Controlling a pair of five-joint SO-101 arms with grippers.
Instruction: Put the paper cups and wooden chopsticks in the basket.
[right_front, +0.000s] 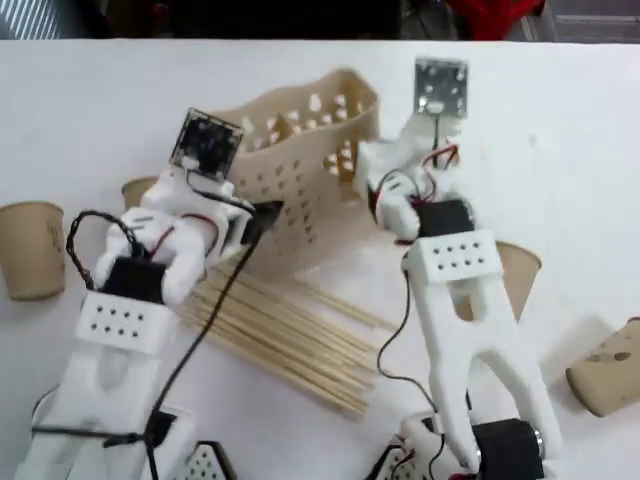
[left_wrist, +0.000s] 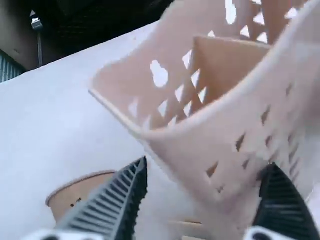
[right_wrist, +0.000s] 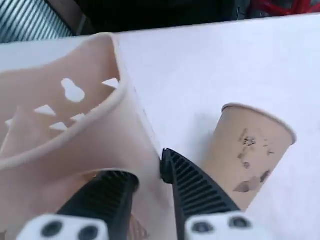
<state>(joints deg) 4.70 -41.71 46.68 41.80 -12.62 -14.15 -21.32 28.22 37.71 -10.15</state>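
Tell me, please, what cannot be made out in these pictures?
- Basket floor: high view, hidden by its own wall, so the contents are unclear.
- Cup beside the left arm: high view, mostly covered by that arm.
- Chopsticks: high view, ends run under the left arm, and they are too thin to count.
- Far-right cup: high view, cut off by the picture's edge.
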